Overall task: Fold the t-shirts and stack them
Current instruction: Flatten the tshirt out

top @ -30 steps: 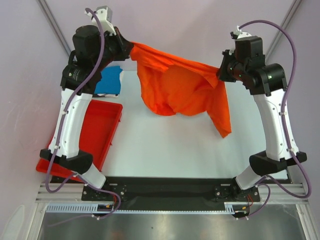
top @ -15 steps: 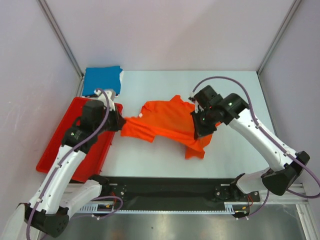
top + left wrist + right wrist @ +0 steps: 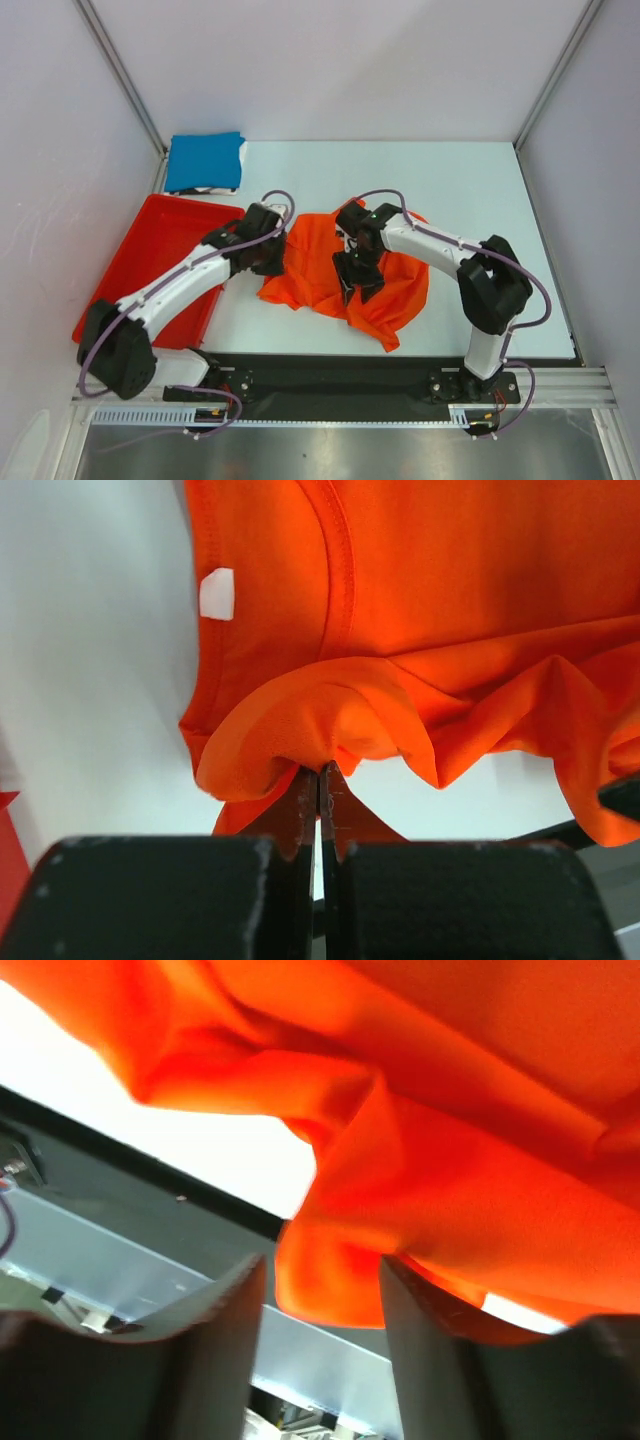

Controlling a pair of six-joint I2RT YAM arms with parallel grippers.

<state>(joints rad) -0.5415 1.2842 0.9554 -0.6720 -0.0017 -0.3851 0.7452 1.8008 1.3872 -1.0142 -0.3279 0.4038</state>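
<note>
As my left gripper [image 3: 319, 776] clamped the orange t-shirt [image 3: 312, 268], my right gripper [image 3: 322, 1272] straddled a fold, fingers [image 3: 222, 1335] apart.

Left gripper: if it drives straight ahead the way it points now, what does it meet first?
The orange t-shirt: the left gripper is shut on a bunched fold of it, and a sleeve lies just beyond. Nothing else shows in that line.

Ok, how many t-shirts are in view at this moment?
2. An orange t-shirt lies crumpled in the middle; a blue t-shirt sits folded at the far left corner. A white edge peeking out beside it may be another, hidden.
</note>
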